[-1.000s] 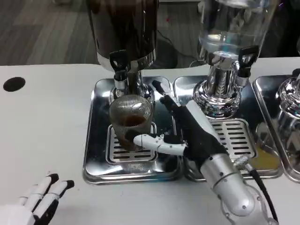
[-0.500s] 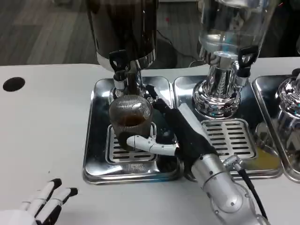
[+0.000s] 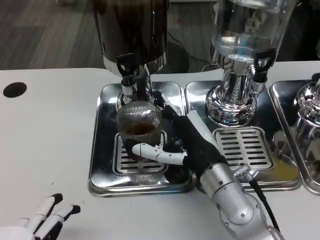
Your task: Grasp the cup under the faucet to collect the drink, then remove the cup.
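Note:
A ribbed clear cup [image 3: 139, 125] holding brown drink stands on the grate of the left steel drip tray [image 3: 102, 150], right under the black faucet [image 3: 126, 67] of the dark drink dispenser [image 3: 131, 30]. My right hand [image 3: 187, 140] wraps the cup from the right. Its thumb [image 3: 150, 150] lies across the cup's lower front, and its fingers [image 3: 162, 104] reach behind the cup's right side. My left hand [image 3: 45, 222] hovers over the front left corner of the table, holding nothing, fingers stretched out.
A clear dispenser [image 3: 245, 35] on a chrome foot stands over the middle drip tray [image 3: 245, 145], just right of my right arm. A third chrome dispenser [image 3: 310, 107] is at the right edge. A black round hole [image 3: 14, 89] marks the table's left.
My right hand has slid left around the cup, thumb now across its front. My left hand has barely moved. The cup has stayed put.

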